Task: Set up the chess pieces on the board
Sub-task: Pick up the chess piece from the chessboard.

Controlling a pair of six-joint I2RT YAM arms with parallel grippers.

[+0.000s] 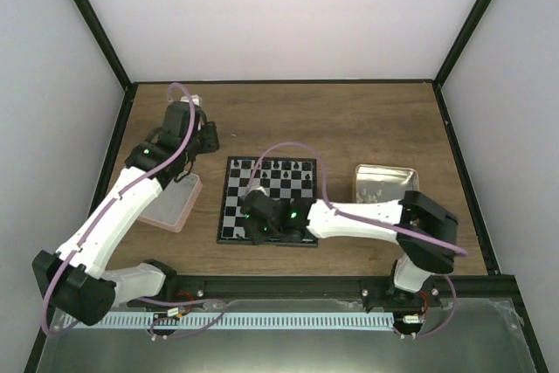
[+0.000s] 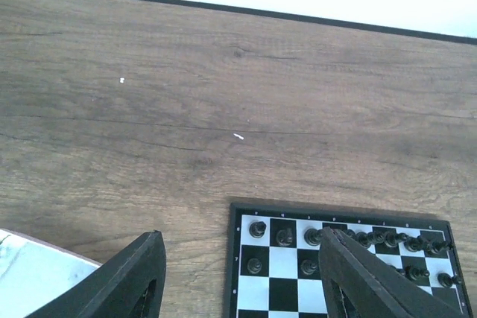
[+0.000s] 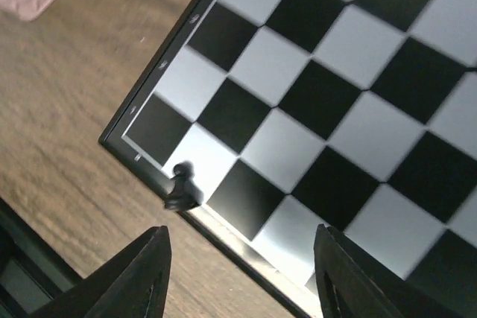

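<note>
Black piece [image 3: 182, 186], blurred, on the border of the board [image 3: 313, 94].

Board [image 1: 234, 209] flat — black pieces [image 1: 278, 166] aboard.

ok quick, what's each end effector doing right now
left end effector: open, holding nothing
right end effector: open, holding nothing, over a corner of the board near a black piece

Wooden table [image 1: 349, 120] bears board [image 1: 232, 209], pink tray [image 1: 175, 207], tan tray [image 1: 405, 172]
</note>
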